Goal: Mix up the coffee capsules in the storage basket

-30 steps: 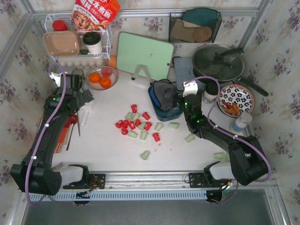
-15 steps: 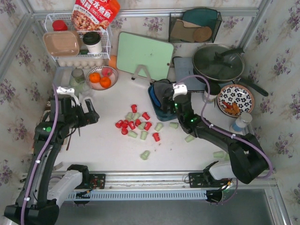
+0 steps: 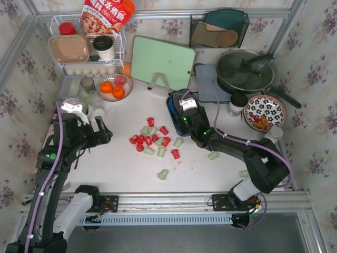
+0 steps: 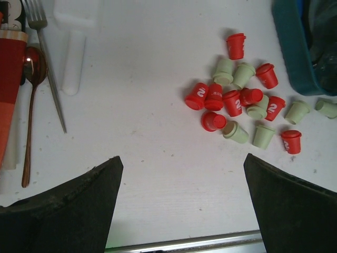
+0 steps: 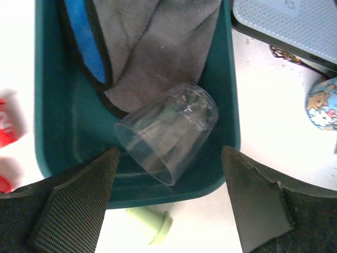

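Coffee capsules (image 4: 237,108): red and pale green, scattered loose on the surface (image 4: 152,158), just beside the basket (image 5: 55,121); none seen inside. Probably light, stiff, slick, quick to roll; pinch across the tapered body. Left claw (image 4: 181,182) apart to the left of them; right claw (image 5: 168,176) apart over the basket.

We're in a kitchen corner here: floral wallpaper (image 3: 316,79) all round a white surface (image 3: 121,163). At two o'clock sits a lidded frying pan (image 3: 245,70), at twelve a green cutting board (image 3: 162,62), and at eleven a wire rack (image 3: 118,50) with eggs (image 3: 89,68) at its foot. There's a bowl of oranges (image 3: 114,87), a patterned plate (image 3: 265,112), and a fork (image 4: 50,79) and spoon (image 4: 31,105) at nine.
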